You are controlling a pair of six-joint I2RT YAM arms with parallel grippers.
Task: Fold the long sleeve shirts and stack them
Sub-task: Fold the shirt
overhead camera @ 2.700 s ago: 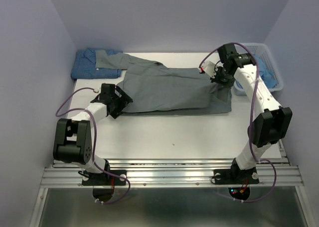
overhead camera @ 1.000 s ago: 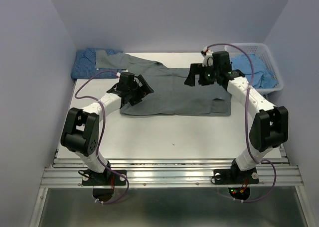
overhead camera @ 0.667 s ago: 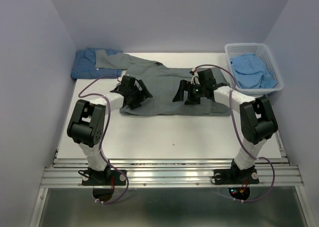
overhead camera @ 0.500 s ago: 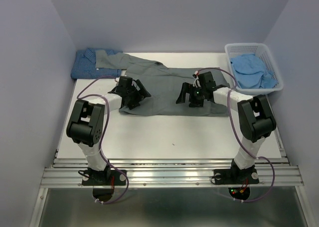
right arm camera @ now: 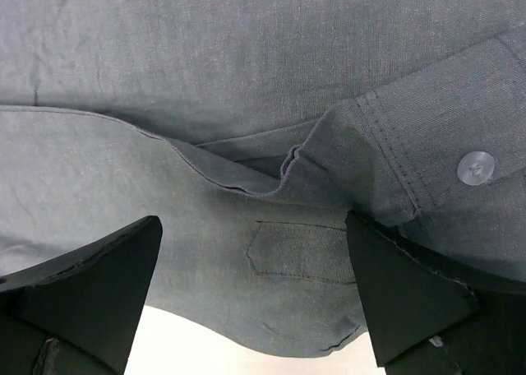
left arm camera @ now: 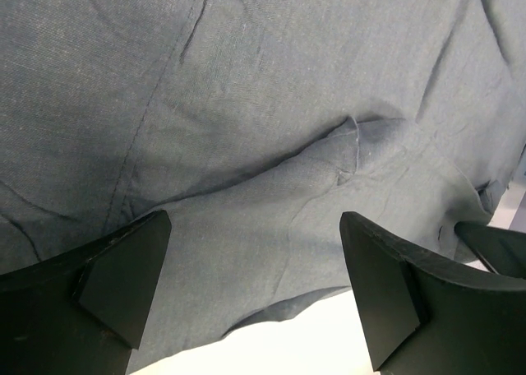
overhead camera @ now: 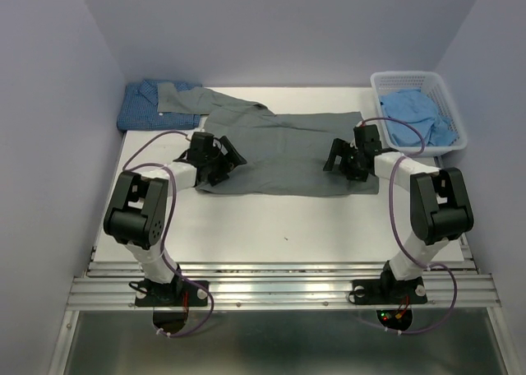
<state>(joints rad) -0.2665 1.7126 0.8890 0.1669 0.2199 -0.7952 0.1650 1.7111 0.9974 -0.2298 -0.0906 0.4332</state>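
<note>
Grey shirt beneath both splayed hands

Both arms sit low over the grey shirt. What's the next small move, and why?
Probably lower both arms and close on the near edge of the grey shirt. The left jaws and right jaws stand open just above that edge, gripping nothing, with the table showing beside it, so no fold can start yet.

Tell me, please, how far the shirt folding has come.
Done: the dotted blue shirt lies folded at the far left corner. In hand: the grey shirt lies spread out, with the left claw and right claw open, low over its near edge. To do: the pale blue shirt waits in the basket.
</note>
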